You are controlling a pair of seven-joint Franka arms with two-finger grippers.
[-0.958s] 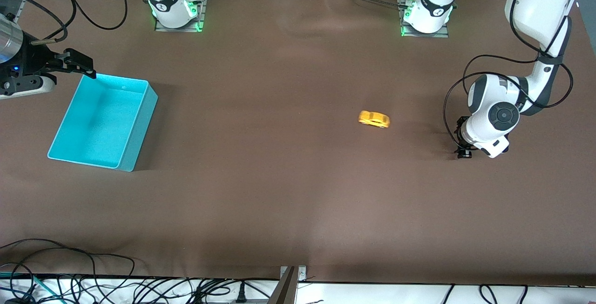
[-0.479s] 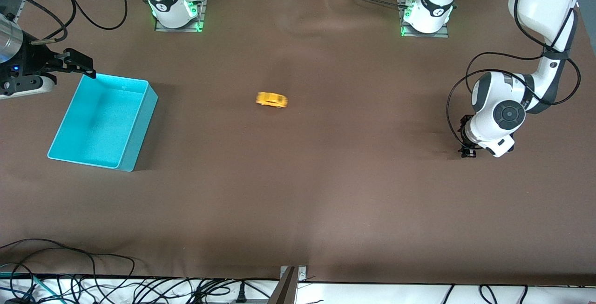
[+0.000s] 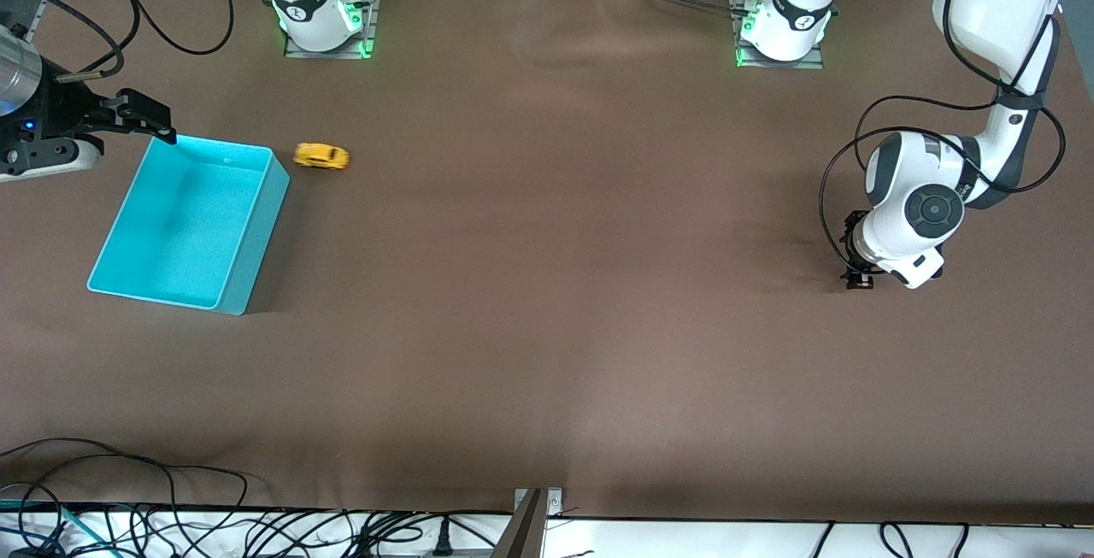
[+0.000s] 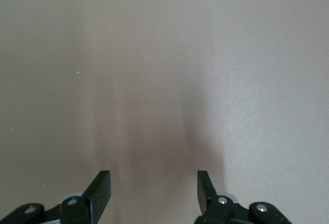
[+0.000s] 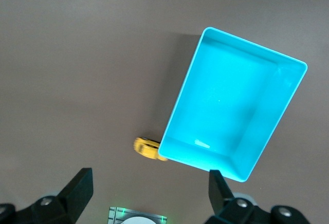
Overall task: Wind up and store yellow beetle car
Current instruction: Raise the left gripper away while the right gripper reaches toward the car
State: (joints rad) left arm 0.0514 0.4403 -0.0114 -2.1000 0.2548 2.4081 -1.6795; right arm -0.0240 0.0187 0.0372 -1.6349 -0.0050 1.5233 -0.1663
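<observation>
The yellow beetle car [image 3: 321, 156] stands on the brown table, right beside the cyan bin [image 3: 256, 242] at the corner of it farthest from the front camera. The right wrist view shows the yellow beetle car [image 5: 146, 148] against the outside of the bin [image 5: 231, 95], which is empty. My right gripper [image 3: 147, 119] hangs open over the table by the bin's other corner on that same edge, and in its own view the right gripper [image 5: 149, 183] holds nothing. My left gripper [image 3: 855, 274] sits low over the table at the left arm's end. In its wrist view the left gripper [image 4: 153, 183] is open over bare cloth.
The two arm bases [image 3: 323, 24] [image 3: 782, 32] with green lights stand at the table's edge farthest from the front camera. Loose cables [image 3: 128, 515] lie along the edge nearest to it. A black cable [image 3: 863, 139] loops beside the left arm.
The car has rolled across the table from near the left arm to the bin at the right arm's end. The left arm rose slightly; the right arm has not moved.
</observation>
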